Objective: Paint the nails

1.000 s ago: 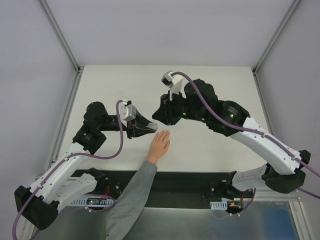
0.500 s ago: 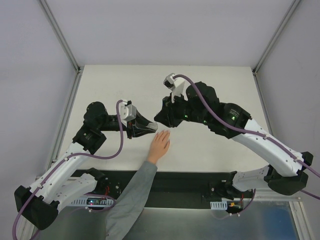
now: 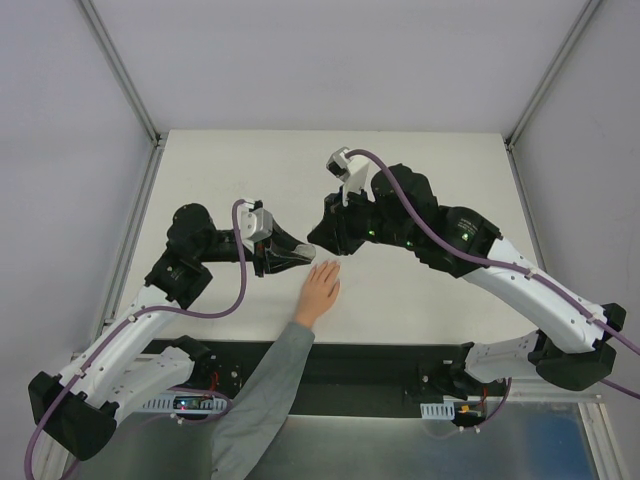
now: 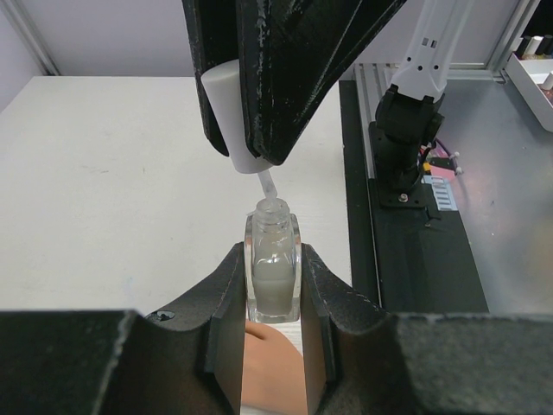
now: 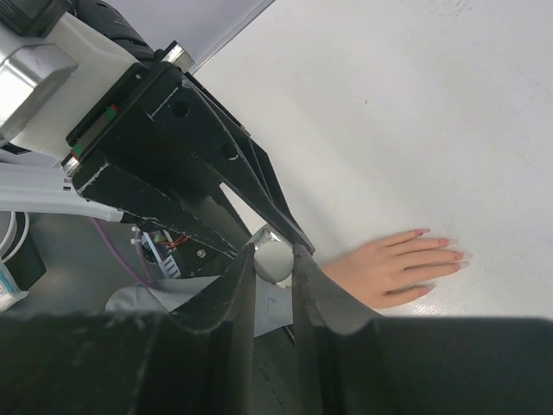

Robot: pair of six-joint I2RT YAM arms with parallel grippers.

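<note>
A pale hand (image 3: pixel 320 285) with a grey sleeve lies flat on the white table, fingers pointing away from the arms. Its nails (image 5: pixel 444 241) look pink at the fingertips. My left gripper (image 3: pixel 298 258) is shut on a small translucent bottle (image 4: pixel 274 277) and holds it upright high above the hand (image 4: pixel 268 363). My right gripper (image 3: pixel 318 243) is shut on the white brush cap (image 5: pixel 275 258). The cap (image 4: pixel 232 112) hangs over the bottle, and its thin brush stem (image 4: pixel 266 184) reaches down into the bottle's neck.
A black strip (image 3: pixel 400 360) runs along the table's near edge by the arm bases. The right arm's base (image 4: pixel 406 130) stands on it. Grey walls and metal posts (image 3: pixel 120 70) enclose the table on three sides.
My right gripper with the cap has shifted slightly over the bottle. The left gripper, the bottle and the hand have stayed in place.
</note>
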